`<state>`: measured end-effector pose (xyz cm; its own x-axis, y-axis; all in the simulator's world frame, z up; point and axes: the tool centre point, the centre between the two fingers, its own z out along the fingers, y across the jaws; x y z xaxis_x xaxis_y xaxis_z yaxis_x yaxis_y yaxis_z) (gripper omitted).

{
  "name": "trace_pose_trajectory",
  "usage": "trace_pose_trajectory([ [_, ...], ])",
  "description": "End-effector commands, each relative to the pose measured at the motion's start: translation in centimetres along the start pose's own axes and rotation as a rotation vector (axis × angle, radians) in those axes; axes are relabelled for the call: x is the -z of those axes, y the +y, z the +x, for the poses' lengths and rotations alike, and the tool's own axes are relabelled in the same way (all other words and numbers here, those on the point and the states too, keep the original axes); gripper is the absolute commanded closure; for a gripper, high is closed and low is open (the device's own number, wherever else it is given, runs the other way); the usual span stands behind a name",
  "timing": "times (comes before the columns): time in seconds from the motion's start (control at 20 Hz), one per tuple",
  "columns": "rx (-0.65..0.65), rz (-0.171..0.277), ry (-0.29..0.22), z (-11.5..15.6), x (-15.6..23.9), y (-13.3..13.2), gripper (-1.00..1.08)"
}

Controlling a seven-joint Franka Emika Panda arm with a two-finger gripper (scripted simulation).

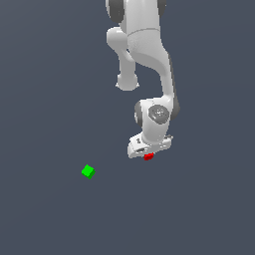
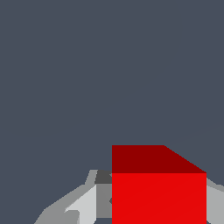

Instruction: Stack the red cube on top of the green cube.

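Note:
The red cube (image 1: 148, 157) pokes out just under the white gripper (image 1: 148, 153) in the exterior view. The wrist view shows the red cube (image 2: 158, 192) large and close between the grey fingers (image 2: 89, 203), which press against both its sides, so the gripper (image 2: 157, 208) is shut on it. The green cube (image 1: 88, 171) lies by itself on the dark floor, well off toward the exterior view's left of the gripper and slightly lower in the picture. It does not appear in the wrist view.
The white arm (image 1: 149, 55) comes down from the top of the exterior view. A plain dark grey floor (image 1: 199, 209) lies all around the two cubes.

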<state>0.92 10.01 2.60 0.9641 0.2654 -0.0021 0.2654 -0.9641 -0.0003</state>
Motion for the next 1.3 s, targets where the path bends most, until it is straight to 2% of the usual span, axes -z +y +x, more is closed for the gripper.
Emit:
trace_pose_trajectory([
  [0.0,0.000,-0.001,0.002,0.0,0.9,0.0,1.08],
  [0.65,0.000,-0.001,0.002,0.0,8.6,0.0,1.08],
  [1.0,0.000,0.000,0.003,0.1,9.2,0.0,1.08],
  [1.25,0.000,0.000,0.003,0.0,9.0,1.4,1.08],
])
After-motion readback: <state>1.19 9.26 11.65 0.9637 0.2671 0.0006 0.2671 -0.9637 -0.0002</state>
